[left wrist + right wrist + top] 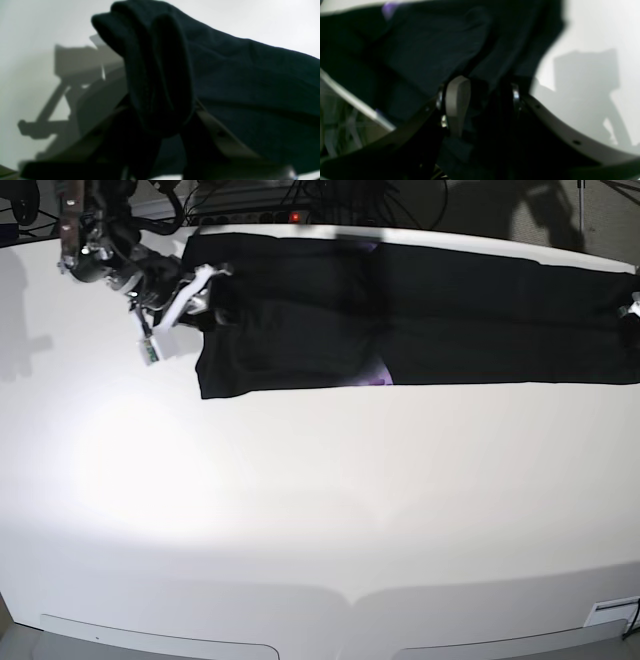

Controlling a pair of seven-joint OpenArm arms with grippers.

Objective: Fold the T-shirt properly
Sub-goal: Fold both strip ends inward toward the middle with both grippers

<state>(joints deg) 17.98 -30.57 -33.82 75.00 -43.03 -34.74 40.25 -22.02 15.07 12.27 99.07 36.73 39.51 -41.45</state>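
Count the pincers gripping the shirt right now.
1. The right pincer is part open over the T-shirt at its left end in the base view; the left pincer clamps its right end, mostly out of frame there.

The right arm (110, 255), upper left of the base view, is black with metal joints, dark cables and black gripper (196, 292) fingers. Wrist views show dark, curved fingers (457, 105) with small dark screw holes.

You face white table (320, 530), bright glare patch on its left half. Dark cables (300, 198) and power strip (240, 220) with red light behind far edge. Shadows along back.
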